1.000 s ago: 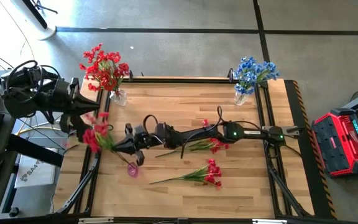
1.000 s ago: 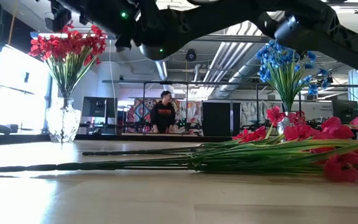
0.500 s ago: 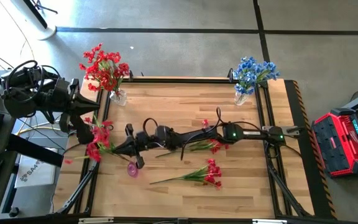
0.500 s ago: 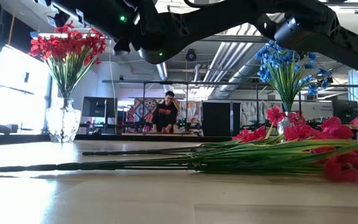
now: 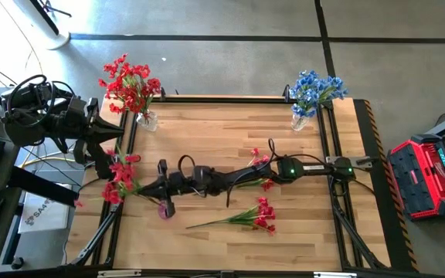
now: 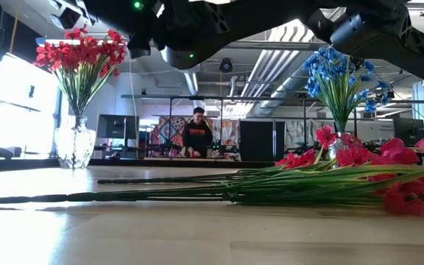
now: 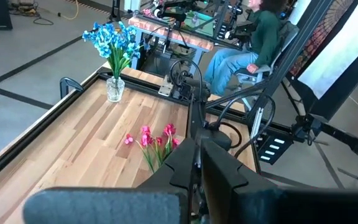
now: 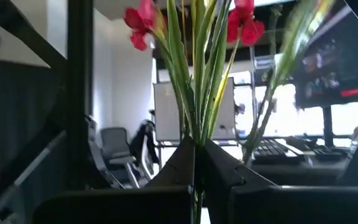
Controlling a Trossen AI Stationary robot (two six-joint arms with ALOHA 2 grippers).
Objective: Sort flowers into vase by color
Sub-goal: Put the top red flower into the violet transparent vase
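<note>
Grey concrete floor [image 5: 230,62], exposed ceiling ducts [image 6: 271,59]

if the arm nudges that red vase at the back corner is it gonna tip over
Probably fairly easily. The red flowers' vase is small and narrow, while its red flowers spread tall and wide above it, so it looks top-heavy. It appears to be clear glass, so likely fragile, and it stands close to the table edge.

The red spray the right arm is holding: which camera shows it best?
The right wrist view: the red spray rises from the right gripper, stems pinched. The high view shows it small at the table's left edge; the others miss it.
</note>
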